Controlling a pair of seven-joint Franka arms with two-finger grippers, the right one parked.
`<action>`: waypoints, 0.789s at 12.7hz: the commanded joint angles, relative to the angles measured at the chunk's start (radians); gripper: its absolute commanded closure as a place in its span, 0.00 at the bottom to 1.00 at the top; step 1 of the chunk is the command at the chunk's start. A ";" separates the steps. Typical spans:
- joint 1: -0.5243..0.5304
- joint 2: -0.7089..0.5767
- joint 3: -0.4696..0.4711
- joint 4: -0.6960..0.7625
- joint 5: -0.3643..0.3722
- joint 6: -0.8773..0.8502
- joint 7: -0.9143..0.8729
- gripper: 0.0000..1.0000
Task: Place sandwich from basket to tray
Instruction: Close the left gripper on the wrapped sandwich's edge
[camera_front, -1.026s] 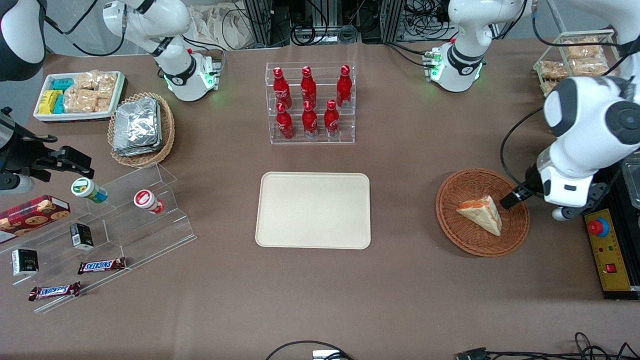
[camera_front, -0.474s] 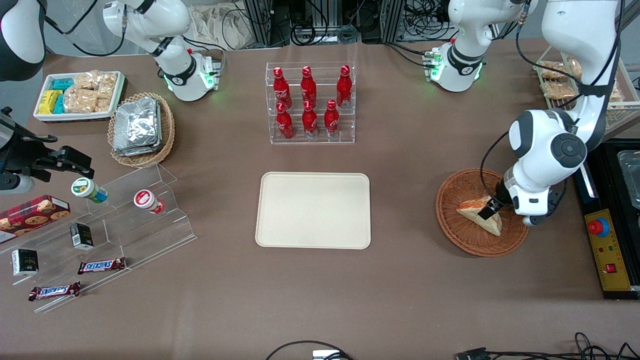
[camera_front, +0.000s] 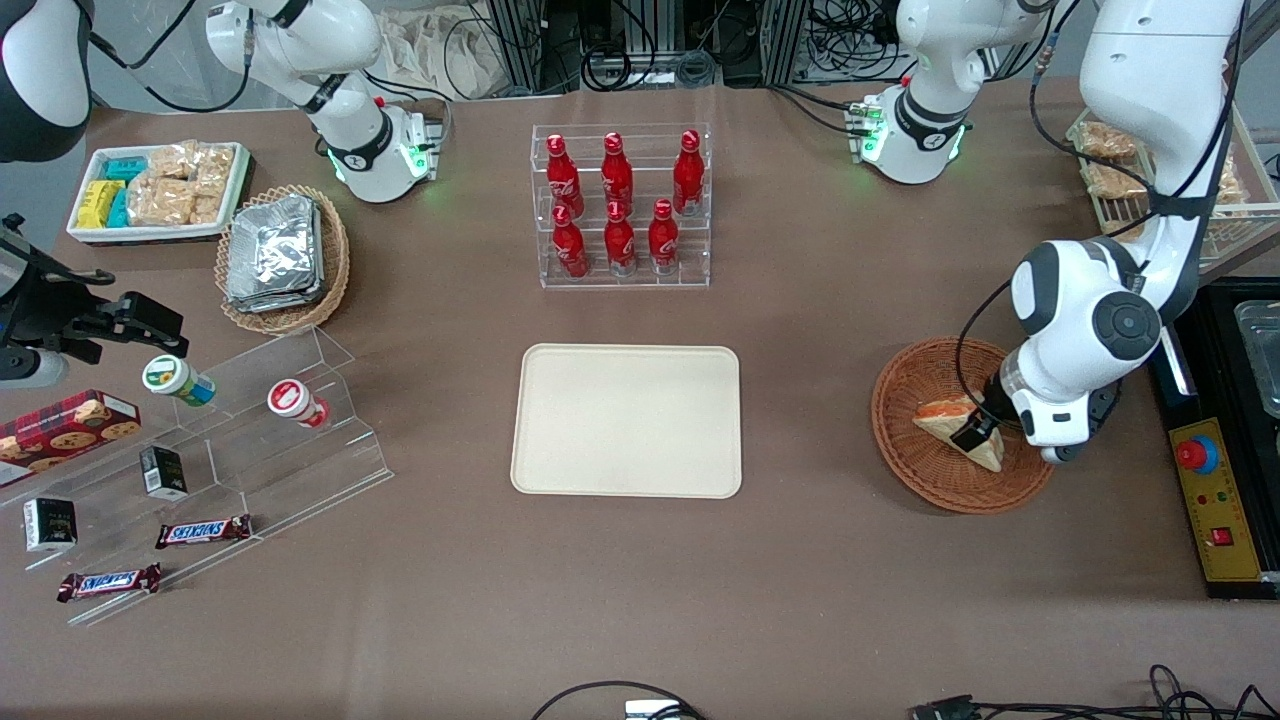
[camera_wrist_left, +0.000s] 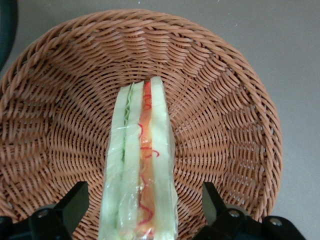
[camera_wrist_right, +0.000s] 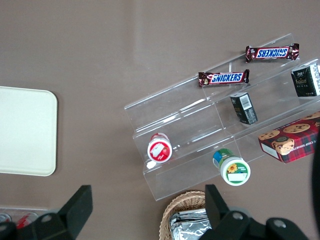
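While the sandwich (camera_wrist_left: 141, 165) lies in the basket (camera_front: 925, 480), the gripper (camera_wrist_left: 140, 210) straddles it, fingers (camera_wrist_left: 75, 200) apart; closing and lifting toward the tray (camera_front: 627, 420) looks next

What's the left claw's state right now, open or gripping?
Left claw: open, down in the basket, one finger on each side of the sandwich, not yet closed on it.

Red bottles (camera_front: 620, 205) in clear rack; Snickers bars (camera_front: 203, 531) on acrylic shelf (camera_front: 250, 450)
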 joint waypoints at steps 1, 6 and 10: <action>0.003 0.036 -0.007 0.030 -0.004 -0.008 -0.016 0.02; -0.003 0.058 -0.008 0.048 -0.002 -0.013 -0.003 0.66; -0.006 0.055 -0.014 0.143 0.015 -0.144 0.002 1.00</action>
